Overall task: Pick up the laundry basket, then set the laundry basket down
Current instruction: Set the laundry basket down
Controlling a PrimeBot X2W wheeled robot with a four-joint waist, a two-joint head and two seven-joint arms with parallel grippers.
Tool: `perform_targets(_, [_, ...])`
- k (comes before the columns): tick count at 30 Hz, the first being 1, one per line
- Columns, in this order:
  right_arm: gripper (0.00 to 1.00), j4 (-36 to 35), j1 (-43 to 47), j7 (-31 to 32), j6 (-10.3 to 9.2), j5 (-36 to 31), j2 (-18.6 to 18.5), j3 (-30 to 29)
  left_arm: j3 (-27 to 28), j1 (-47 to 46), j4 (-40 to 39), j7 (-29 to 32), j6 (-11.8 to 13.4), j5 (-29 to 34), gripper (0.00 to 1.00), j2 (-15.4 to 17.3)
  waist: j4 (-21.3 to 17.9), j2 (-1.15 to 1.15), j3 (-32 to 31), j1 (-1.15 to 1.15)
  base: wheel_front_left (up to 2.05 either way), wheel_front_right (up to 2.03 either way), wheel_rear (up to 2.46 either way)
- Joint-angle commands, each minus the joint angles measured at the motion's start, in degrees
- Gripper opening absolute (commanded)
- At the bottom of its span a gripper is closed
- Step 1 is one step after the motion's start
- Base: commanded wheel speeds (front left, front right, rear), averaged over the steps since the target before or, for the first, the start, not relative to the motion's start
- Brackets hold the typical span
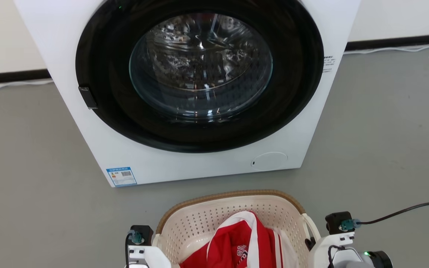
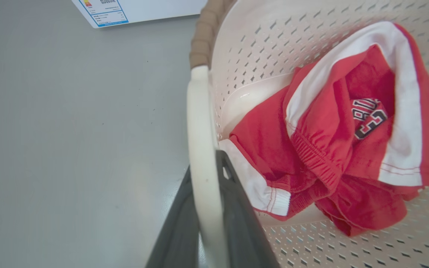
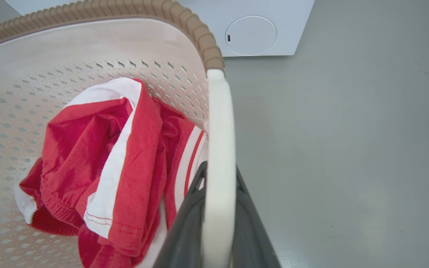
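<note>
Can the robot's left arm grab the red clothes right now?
Probably not: the left gripper is shut on the basket handle. The red clothes lie beside it, uncovered, but it must let go first.

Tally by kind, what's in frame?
washer: 1
laundry basket: 1
red-and-white clothing heap: 1 (pieces unclear)
grippers: 2, left gripper and right gripper, each shut on the basket
Total: 5

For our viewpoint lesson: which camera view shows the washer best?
The head view: the washer front-on, with its round glass door. The left wrist view catches a bottom corner with the blue label; the right wrist view, past the laundry basket, a bottom corner with a round cover.
</note>
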Motion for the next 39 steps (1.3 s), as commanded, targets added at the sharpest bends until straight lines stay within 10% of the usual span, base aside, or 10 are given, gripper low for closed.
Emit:
perform_targets(1, [0.00,-1.2,-2.2,-2.1,0.50,0.3,1.0,1.0,0.3,-2.9,-0.7,-1.2,0.4,-0.2,0.00,0.2,0.2,0.00,1.2,0.00,0.00,0.00,0.00])
perform_targets(27, [0.00,-1.7,-13.9,-11.3,0.50,-2.9,-4.8,0.8,-0.1,-18.3,-3.8,-10.8,6.2,2.9,0.00,0.2,4.3,0.00,27.4,0.00,0.00,0.00,0.00])
perform_targets(39, [0.00,-11.3,-16.8,-11.3,0.50,-12.7,-9.2,-10.0,8.7,-25.1,-9.5,-11.1,10.2,12.7,0.00,0.4,5.3,0.00,38.8,0.00,0.00,0.00,0.00])
